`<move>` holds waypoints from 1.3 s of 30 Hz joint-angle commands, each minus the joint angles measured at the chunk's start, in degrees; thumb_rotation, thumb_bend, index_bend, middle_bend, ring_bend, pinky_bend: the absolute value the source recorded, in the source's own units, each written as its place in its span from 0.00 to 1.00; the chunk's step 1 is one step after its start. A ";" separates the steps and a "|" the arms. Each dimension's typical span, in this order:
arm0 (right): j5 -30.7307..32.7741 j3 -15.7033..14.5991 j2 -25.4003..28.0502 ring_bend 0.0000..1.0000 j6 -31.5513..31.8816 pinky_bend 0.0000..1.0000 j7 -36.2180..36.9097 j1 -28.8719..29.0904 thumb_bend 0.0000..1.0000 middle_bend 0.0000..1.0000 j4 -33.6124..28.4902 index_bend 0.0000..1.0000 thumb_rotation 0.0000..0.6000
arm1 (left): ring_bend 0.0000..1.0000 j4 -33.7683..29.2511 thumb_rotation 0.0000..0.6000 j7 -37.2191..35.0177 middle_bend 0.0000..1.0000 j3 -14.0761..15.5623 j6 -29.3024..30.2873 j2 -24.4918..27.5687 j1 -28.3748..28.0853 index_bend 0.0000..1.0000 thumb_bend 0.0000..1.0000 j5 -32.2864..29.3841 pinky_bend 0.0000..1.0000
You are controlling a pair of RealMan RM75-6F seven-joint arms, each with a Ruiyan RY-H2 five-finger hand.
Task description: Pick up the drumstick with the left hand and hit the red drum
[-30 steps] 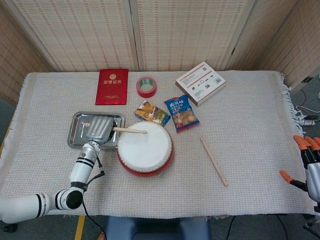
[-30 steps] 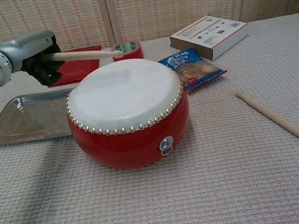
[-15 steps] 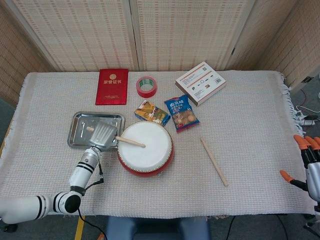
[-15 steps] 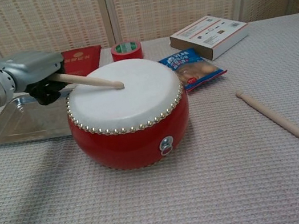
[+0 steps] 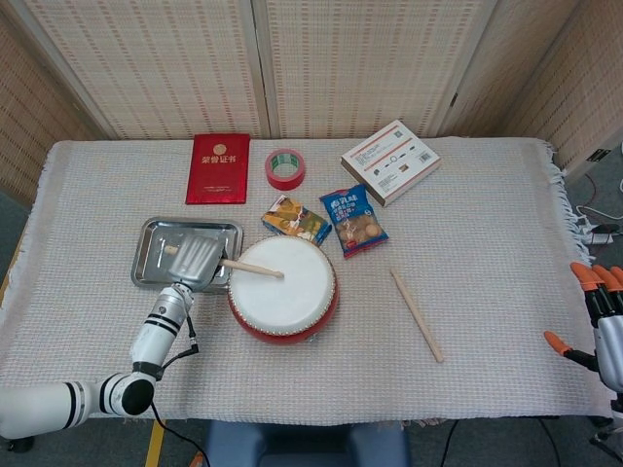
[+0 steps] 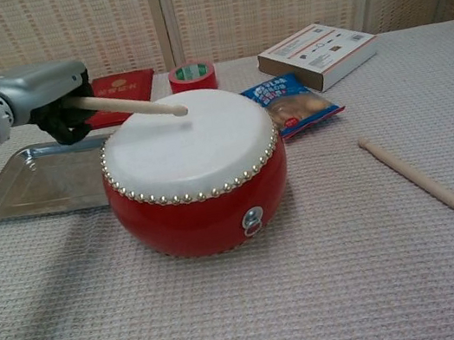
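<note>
Drumstick gripped by left hand, fingers hidden, right hand open, cut off at edge.

Right hand cut by the frame edge — its finger pose unreadable.

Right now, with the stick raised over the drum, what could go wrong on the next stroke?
The left hand holds the drumstick near its butt end, so a hard hit might loosen it. The tip hovers over the middle of the red drum; a stroke drifting outward could land on the studded rim. The hand also hangs above the metal tray, so swinging low might knock it.
</note>
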 commanded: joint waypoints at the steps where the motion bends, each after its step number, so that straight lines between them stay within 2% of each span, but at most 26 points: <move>1: -0.05 0.00 0.03 0.00 0.05 0.09 -0.03 0.01 0.09 0.13 -0.04 0.06 1.00 | 1.00 2.31 1.00 3.31 1.00 1.33 0.94 -2.14 -0.43 1.00 0.70 0.12 1.00; 6: -0.01 -0.02 0.03 0.00 0.07 0.09 -0.13 -0.04 0.09 0.13 -0.12 0.06 1.00 | 1.00 -1.06 1.00 -6.03 1.00 -3.79 2.25 -0.98 1.64 1.00 0.70 -0.56 1.00; 8: 0.02 -0.04 -0.08 0.00 -0.05 0.09 -0.09 0.02 0.09 0.13 -0.03 0.06 1.00 | 1.00 -1.75 1.00 -8.60 1.00 -4.85 1.48 -0.20 2.06 1.00 0.69 -0.67 1.00; 14: 0.16 0.01 -0.09 0.00 -0.15 0.09 -0.11 0.07 0.09 0.13 0.06 0.06 1.00 | 1.00 0.17 1.00 -6.41 1.00 -3.57 0.17 -0.94 1.19 1.00 0.70 -0.71 1.00; 18: 0.24 0.02 -0.07 0.00 -0.41 0.09 -0.03 0.20 0.09 0.13 0.13 0.06 1.00 | 1.00 4.80 1.00 1.28 1.00 -0.29 0.26 -3.58 -0.69 1.00 0.69 -0.21 1.00; 20: 0.27 0.02 -0.07 0.00 -0.49 0.09 0.05 0.24 0.09 0.13 0.19 0.06 1.00 | 0.99 5.69 1.00 3.54 1.00 0.35 0.65 -4.25 -1.07 1.00 0.69 -0.32 1.00; 23: 0.53 0.04 -0.05 0.00 -0.64 0.09 0.23 0.22 0.09 0.13 0.35 0.06 1.00 | 0.99 3.68 1.00 1.22 1.00 -1.44 1.69 -3.73 -0.30 1.00 0.69 -0.93 1.00; 26: 0.66 0.02 -0.07 0.00 -0.89 0.09 0.45 0.30 0.09 0.13 0.55 0.06 1.00 | 0.99 -0.82 1.00 -5.53 1.00 -4.90 1.51 -1.08 1.37 1.00 0.70 -1.71 1.00; 29: 0.74 0.03 -0.03 0.00 -1.16 0.09 0.57 0.42 0.09 0.13 0.66 0.06 1.00 | 0.99 -3.18 1.00 -7.83 1.00 -5.94 0.51 1.64 1.97 1.00 0.70 -1.62 1.00; 37: 1.06 0.00 -0.03 0.00 -1.78 0.09 0.74 0.63 0.09 0.13 0.71 0.06 1.00 | 0.99 -0.93 1.00 -3.86 1.00 -3.35 0.23 0.60 0.98 1.00 0.69 -0.78 1.00; 38: 1.10 -0.01 -0.05 0.00 -1.81 0.09 0.77 0.63 0.09 0.13 0.75 0.06 1.00 | 0.99 -0.07 1.00 -2.55 1.00 -2.52 0.19 0.04 0.67 1.00 0.69 -0.41 1.00; 39: 1.21 -0.02 -0.06 0.00 -1.95 0.09 0.79 0.65 0.09 0.13 0.81 0.06 1.00 | 0.99 1.64 1.00 0.57 1.00 -0.40 -0.51 -0.95 -0.04 1.00 0.69 0.32 1.00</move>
